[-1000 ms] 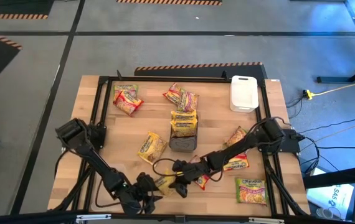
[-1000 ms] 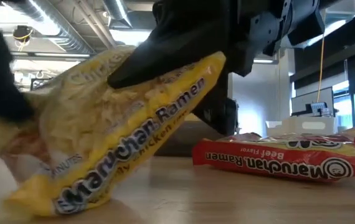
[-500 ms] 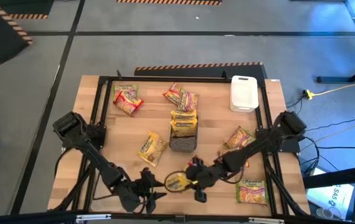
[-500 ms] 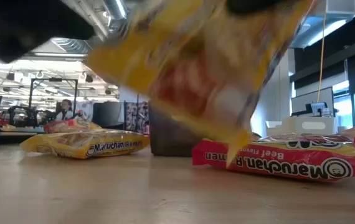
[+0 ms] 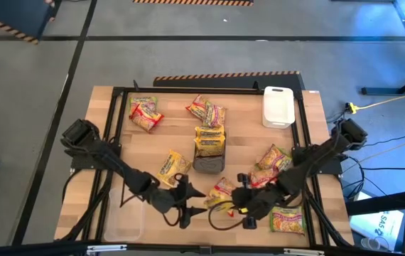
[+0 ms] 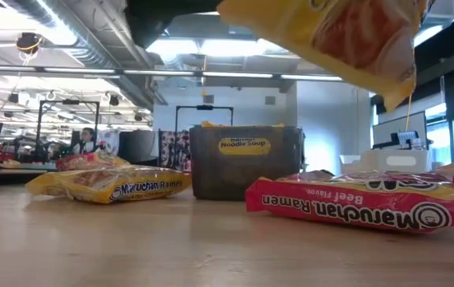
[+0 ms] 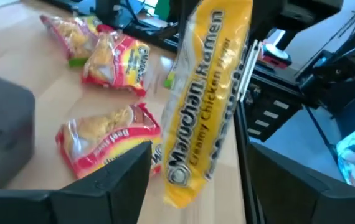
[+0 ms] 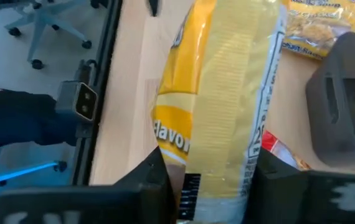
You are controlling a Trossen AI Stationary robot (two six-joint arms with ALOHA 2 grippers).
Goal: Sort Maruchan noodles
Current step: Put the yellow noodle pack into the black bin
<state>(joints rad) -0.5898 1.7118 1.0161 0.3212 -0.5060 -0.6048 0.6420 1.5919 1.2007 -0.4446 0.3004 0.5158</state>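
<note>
A yellow ramen packet [image 5: 223, 193] hangs in the air above the near middle of the wooden table [image 5: 252, 146], clamped between the fingers of the right gripper [image 8: 211, 180]. In the low view its yellow lower edge [image 6: 346, 36] shows well clear of the tabletop.

The left gripper [image 5: 188, 203] sits just left of that packet, its jaws spread apart and holding nothing — the left wrist view shows the yellow packet [image 7: 205, 99] in front of its open fingers, with a gap on both sides.

Other packets lie scattered on the table. A red beef packet [image 6: 354, 203] lies flat near the front on the right. Another yellow packet [image 5: 174, 168] lies left of centre. A dark tray [image 5: 209, 158] stands in the middle, with yellow packets [image 5: 209, 139] stacked in it. Mixed red and green packets [image 5: 143, 112] sit at the far left, more [image 5: 207, 110] at the far centre, and a few [image 5: 270, 158] on the right. A green one [image 5: 286, 219] lies at the near right corner.

A white tray [image 5: 278, 106] rests at the far right — a clear tray [image 5: 123, 220] at the near left.
</note>
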